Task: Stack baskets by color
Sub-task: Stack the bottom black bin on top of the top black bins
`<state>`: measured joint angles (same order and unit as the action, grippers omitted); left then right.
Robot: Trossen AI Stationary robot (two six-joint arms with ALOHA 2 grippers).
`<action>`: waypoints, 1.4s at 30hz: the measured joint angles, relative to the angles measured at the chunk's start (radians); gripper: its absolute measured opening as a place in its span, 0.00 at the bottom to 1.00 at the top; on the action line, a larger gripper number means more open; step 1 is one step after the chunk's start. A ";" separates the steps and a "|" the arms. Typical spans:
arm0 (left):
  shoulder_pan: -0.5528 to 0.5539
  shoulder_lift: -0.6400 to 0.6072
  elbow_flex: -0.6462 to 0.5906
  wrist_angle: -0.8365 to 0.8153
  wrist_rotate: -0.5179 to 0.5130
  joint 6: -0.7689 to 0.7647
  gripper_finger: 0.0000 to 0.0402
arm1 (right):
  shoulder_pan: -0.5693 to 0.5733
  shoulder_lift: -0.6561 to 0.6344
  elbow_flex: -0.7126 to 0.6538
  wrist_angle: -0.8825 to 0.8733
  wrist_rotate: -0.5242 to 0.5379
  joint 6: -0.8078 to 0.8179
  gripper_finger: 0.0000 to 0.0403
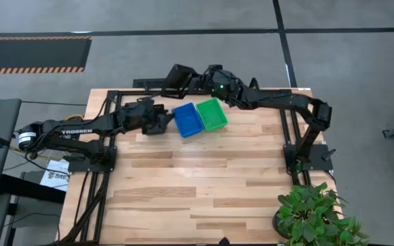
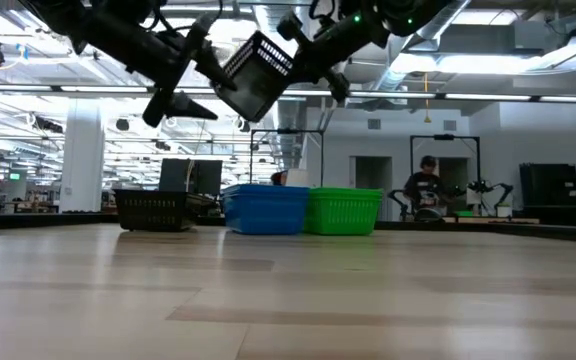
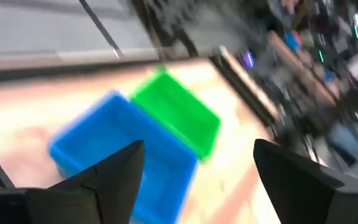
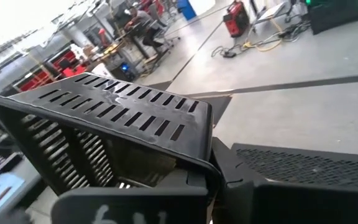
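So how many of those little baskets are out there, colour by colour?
Black: 2, the lower black basket and the lifted black basket
Blue: 1, the blue basket
Green: 1, the green basket
Total: 4 in view; I cannot tell whether more are nested inside the blue or the green.

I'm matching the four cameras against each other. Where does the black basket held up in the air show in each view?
High view: black basket top centre, at the table's far edge, in the right end effector.
Low view: top centre, tilted, above the table.
Left wrist view: not in it.
Right wrist view: fills the left and middle.
Shared landmark: the blue basket beside the green basket.
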<state>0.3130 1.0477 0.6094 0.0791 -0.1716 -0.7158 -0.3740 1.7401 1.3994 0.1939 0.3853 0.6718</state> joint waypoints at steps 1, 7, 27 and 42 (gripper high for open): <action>0.000 -0.004 0.000 -0.024 0.048 0.000 0.72 | -0.013 0.000 0.000 -0.002 -0.003 0.003 0.01; 0.001 -0.137 0.000 -0.091 0.255 0.018 0.72 | -0.091 0.000 0.000 -0.021 -0.141 0.102 0.01; 0.015 -0.738 0.135 -0.358 -0.152 0.079 0.67 | -0.003 0.567 0.819 -0.611 -0.567 0.166 0.01; 0.015 -0.740 0.135 -0.390 -0.154 0.077 0.66 | 0.019 0.706 0.926 -0.693 -0.594 0.166 0.02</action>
<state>0.3279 0.3077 0.7441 -0.3111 -0.3253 -0.6392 -0.3550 2.4464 2.3257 -0.4989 -0.2084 0.8379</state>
